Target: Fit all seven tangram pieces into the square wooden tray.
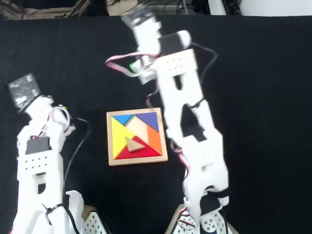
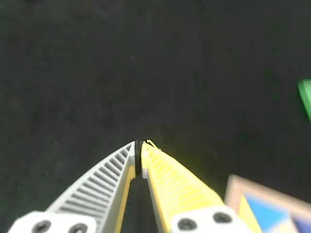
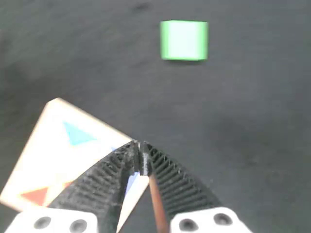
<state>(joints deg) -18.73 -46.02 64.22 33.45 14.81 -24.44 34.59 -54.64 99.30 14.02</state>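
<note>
At the centre of the high view, flat on a matte black cloth (image 1: 263, 97), the square wooden tray (image 1: 137, 161) with a pale raised rim, holding smooth painted triangles (image 1: 119, 139) in light blue, dark blue, yellow and red, and an orange parallelogram, around a bare-wood patch. Above it, toward the upper middle and apart on the cloth, a green square piece (image 1: 132, 66); along the top edge, a pale strip of room clutter (image 1: 161, 6). Low in each wrist view, ribbed jaws pressed tip to tip with nothing visibly between them: left gripper (image 2: 138, 145) grey and yellow, right gripper (image 3: 140, 145) black.

Black cloth tabletop (image 1: 263, 73), dark clutter (image 1: 48, 9) along its far edge, white surface (image 1: 275, 6) beyond the corner.
</note>
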